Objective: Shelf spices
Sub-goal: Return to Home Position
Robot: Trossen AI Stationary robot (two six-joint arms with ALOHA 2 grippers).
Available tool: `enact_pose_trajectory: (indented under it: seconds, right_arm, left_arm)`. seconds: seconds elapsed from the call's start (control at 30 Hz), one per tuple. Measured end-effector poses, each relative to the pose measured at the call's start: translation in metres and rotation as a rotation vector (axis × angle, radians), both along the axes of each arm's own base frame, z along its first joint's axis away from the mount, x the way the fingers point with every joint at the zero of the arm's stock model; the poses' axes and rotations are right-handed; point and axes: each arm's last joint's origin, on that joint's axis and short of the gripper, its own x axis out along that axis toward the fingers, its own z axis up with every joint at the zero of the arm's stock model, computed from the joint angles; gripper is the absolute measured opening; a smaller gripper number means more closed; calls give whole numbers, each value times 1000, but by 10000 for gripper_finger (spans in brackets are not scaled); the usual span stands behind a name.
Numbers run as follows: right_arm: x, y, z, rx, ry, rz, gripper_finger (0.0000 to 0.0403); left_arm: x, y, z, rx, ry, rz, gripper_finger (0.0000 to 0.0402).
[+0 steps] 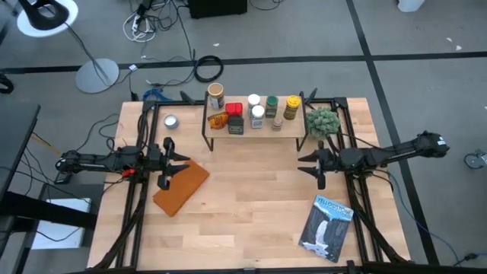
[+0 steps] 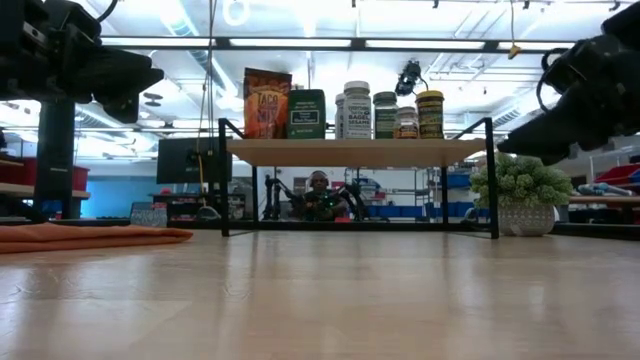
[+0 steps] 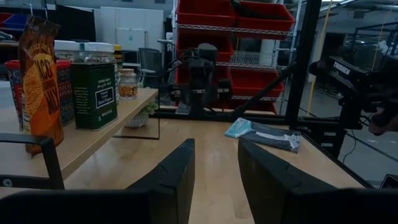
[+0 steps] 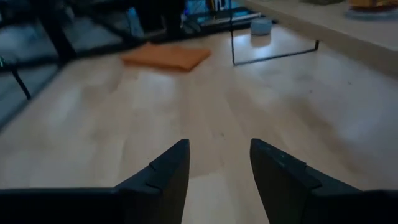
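The spices point(image 1: 251, 110) stand in a row on the shelf point(image 1: 255, 129) at upper centre of the bench point(image 1: 251, 221); jar contents are unreadable. My left claw point(image 1: 176, 161) hangs part open and empty at mid-left, my right claw point(image 1: 307, 164) likewise at mid-right.

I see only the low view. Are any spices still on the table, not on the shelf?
Observer: No. The high view shows all the spices on the shelf.
Operator: Does the left gripper hold something?
Observer: No. The left gripper is open and empty in its wrist view.
Operator: And the right one?
Observer: The right gripper is open too, over bare table.
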Motion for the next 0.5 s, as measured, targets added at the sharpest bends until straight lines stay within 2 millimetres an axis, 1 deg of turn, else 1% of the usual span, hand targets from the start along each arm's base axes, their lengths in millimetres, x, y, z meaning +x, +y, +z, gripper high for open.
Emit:
enact_pose_trajectory:
  seconds: [0.23, 0.37, 0.5]
  right_arm:
    - [5, 1, -15, -183, 181, 54, 171]
    - [7, 1, -25, -188, 276, 59, 169]
    - [9, 1, -31, -170, 321, 51, 172]
  left_arm:
    - [0, 0, 0, 0, 0, 0, 127]
    - [0, 0, 0, 0, 1, 0, 127]
    - [0, 0, 0, 0, 1, 0, 127]
